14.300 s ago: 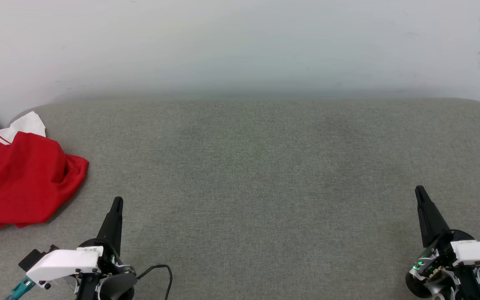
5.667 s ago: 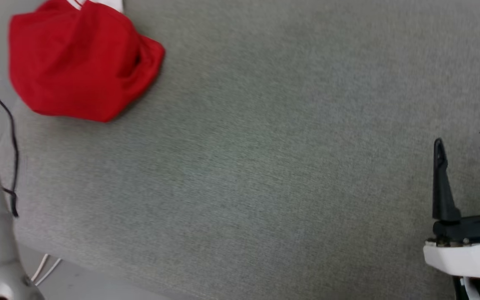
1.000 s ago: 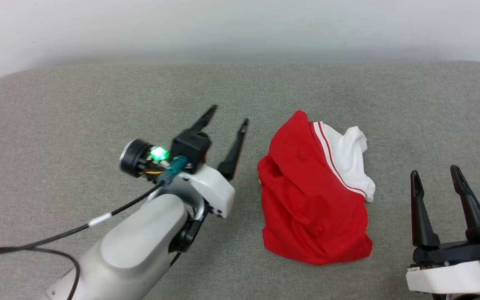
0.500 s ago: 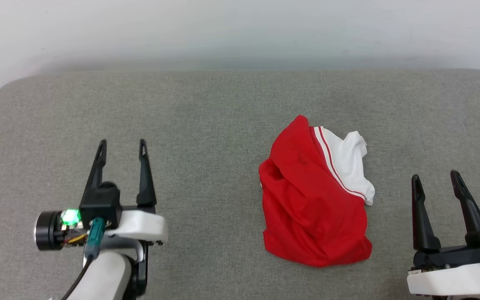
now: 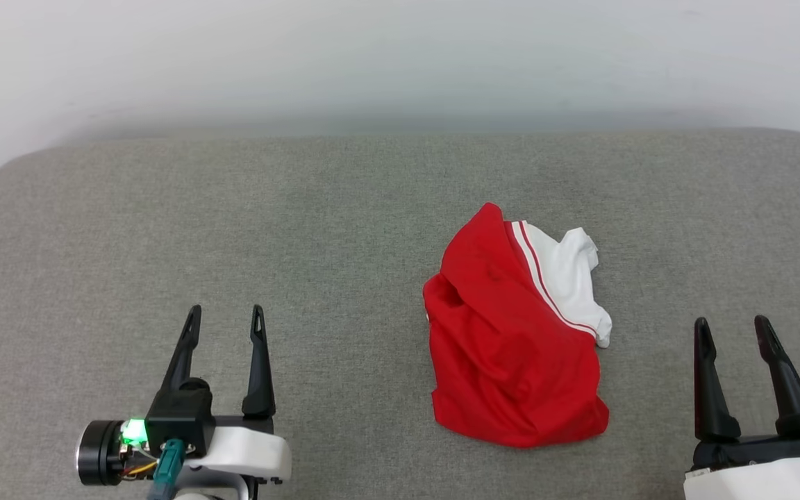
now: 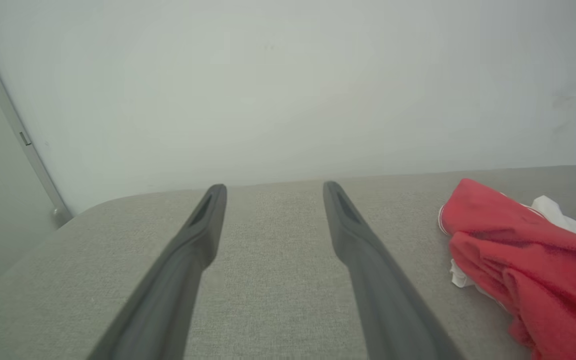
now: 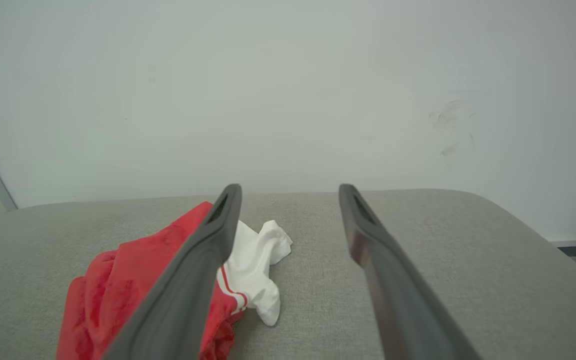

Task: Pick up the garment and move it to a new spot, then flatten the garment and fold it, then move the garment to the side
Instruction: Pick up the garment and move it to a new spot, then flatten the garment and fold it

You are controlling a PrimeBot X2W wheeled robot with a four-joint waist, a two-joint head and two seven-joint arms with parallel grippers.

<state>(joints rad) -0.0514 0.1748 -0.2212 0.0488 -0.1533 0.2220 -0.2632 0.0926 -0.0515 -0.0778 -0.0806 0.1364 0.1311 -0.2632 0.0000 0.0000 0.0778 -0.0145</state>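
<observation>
Lying bunched on the cushion in the head view between the left gripper and right gripper, both spread and empty, the garment sits to one side in each wrist view, so flattening looks next: pinch opposite edges, pull apart.

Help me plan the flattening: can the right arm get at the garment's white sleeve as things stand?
Probably yes. The right gripper stands open and empty, apart from the garment, whose white sleeve lies on the side nearer it. Only bare grey cushion lies between them.
</observation>
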